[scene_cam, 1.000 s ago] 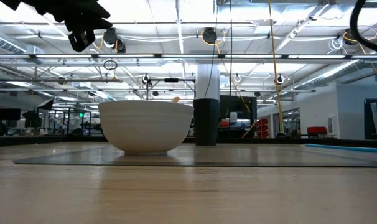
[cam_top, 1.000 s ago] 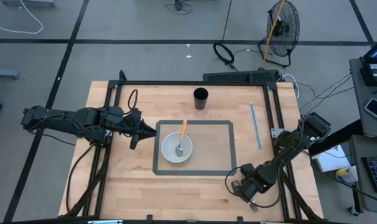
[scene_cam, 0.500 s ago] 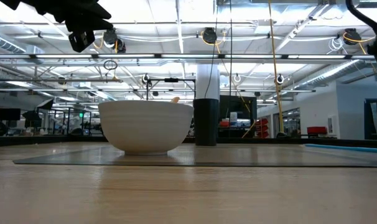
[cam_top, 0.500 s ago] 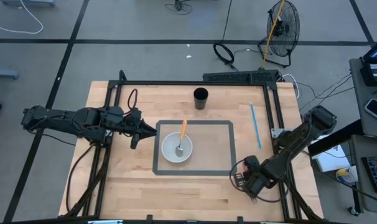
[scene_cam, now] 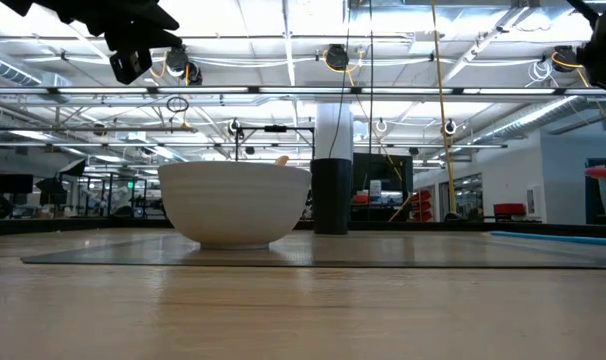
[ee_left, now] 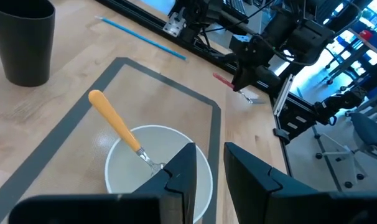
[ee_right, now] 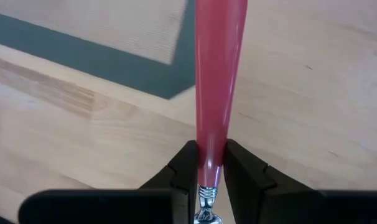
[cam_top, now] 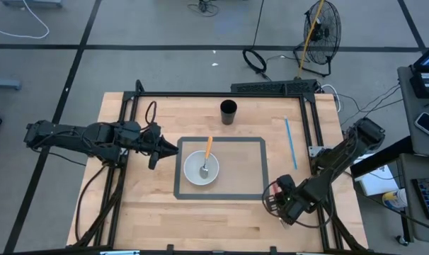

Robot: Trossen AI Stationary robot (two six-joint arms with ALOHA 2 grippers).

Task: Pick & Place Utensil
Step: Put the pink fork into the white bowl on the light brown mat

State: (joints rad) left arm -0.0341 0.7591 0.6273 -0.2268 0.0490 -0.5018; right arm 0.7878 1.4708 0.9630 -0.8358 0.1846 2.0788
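Note:
A white bowl (cam_top: 202, 168) stands on a grey-bordered mat (cam_top: 255, 167), with an orange-handled utensil (cam_top: 208, 149) leaning on its far rim, head inside. My right gripper (ee_right: 205, 155) hovers off the mat's near right corner, shut on a red-handled utensil (ee_right: 216, 74); the left wrist view also shows this red-handled utensil (ee_left: 224, 79), and the low view catches it (scene_cam: 604, 172) at the right edge. My left gripper (ee_left: 208, 168) waits open at the mat's left edge, above the table. My right gripper pinches the red handle at its narrow end (ee_right: 208, 140), just beside the metal neck (ee_right: 204, 194), between its two fingers. The fingers lie across the handle and come nearly straight down from above. The utensil is lifted clear of the table, roughly level, its handle pointing away from the gripper.
A black cup (cam_top: 229, 112) stands past the mat's far edge. A blue straw (cam_top: 291, 142) lies on the table right of the mat. Black frame rails (cam_top: 308, 127) run along the table's far, left and right sides.
My right gripper has moved up and a little toward the table's far right, carrying the red-handled utensil, which now shows lifted at the right edge of the low view.

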